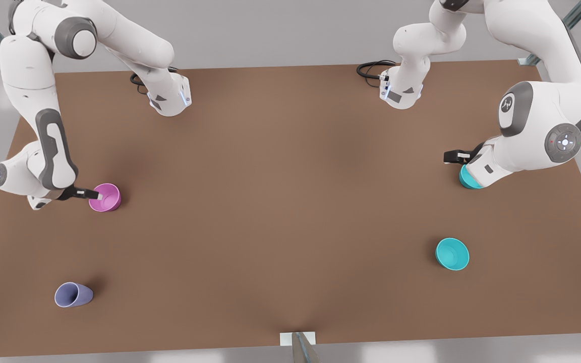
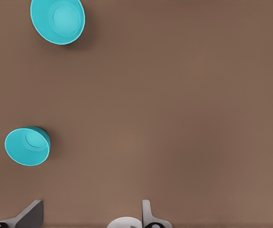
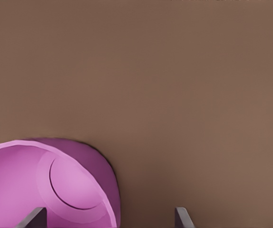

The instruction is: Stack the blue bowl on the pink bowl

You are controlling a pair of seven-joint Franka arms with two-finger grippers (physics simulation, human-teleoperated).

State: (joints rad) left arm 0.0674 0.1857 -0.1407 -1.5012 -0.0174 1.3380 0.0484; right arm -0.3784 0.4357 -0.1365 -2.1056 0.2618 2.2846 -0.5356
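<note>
right gripper (image 1: 95, 193) is at the front view's left, right on the small round pink-magenta bowl (image 1: 105, 197). in the right wrist view the fingers (image 3: 34, 218) are spread apart and not clamped. one sits over the bowl's lighter inside and the other is outside over bare table, so the bowl's near wall is between them. pink bowl (image 3: 55, 185) is upright on the flat brown tabletop (image 1: 280, 201), towards the left edge.

lavender-blue cup (image 1: 73, 294): nearer the camera than the pink bowl and slightly to its left, well apart from it. it stands alone, nothing touching it.

two identical small round teal bowls, both far to the right of the pink bowl across the table:
- second teal bowl (image 1: 452, 253): nearer the camera than the pink bowl, upright, standing free, no gripper near it.
- blue bowl (image 1: 468, 179): roughly level with the pink bowl, on the table, mostly hidden under the left arm's hand. i take it as the task's bowl only because the gripper is beside it. the two look the same.

left gripper (image 1: 449, 157) is just beside that blue bowl, on its side towards the pink bowl and slightly farther back. in the left wrist view the fingers (image 2: 147, 213) are wide apart with only bare table between them, so it's open and holding nothing. both teal bowls sit ahead of it and off to one side in that view. can't tell which is which there.

blue bowl not on the pink bowl; they are well apart.
</note>
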